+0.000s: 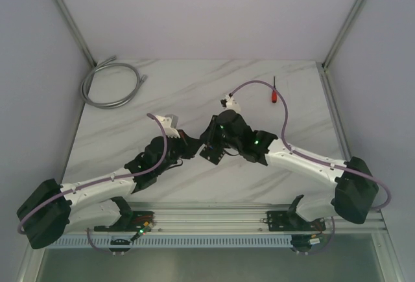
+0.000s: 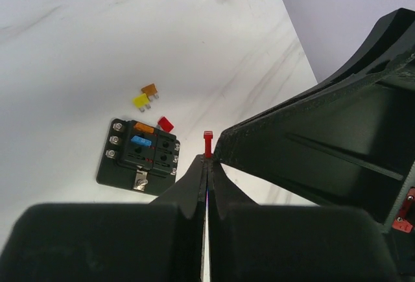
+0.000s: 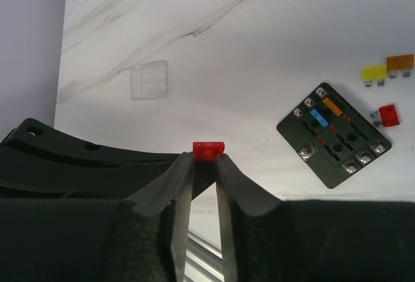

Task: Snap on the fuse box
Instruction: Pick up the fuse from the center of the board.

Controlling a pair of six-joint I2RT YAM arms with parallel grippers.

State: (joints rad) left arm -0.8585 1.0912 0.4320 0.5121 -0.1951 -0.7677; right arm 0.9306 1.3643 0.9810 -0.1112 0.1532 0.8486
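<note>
The fuse box (image 2: 137, 155) is a flat black block lying on the marble table, with an orange and a blue fuse in its slots. It also shows in the right wrist view (image 3: 334, 135). In the top view it is partly hidden under the arms. My left gripper (image 2: 207, 159) and right gripper (image 3: 207, 160) meet tip to tip above the table (image 1: 201, 147). Between their tips is one small red fuse (image 3: 208, 150), which shows edge-on in the left wrist view (image 2: 207, 143). The fuse box lies to the side of both grippers, untouched.
Loose yellow (image 2: 141, 101), orange (image 2: 150, 90) and red (image 2: 165, 124) fuses lie beside the fuse box. A clear lid (image 3: 148, 80) lies on the table. A red-handled screwdriver (image 1: 275, 93) lies at the back right. A grey cable coil (image 1: 110, 84) lies at the back left.
</note>
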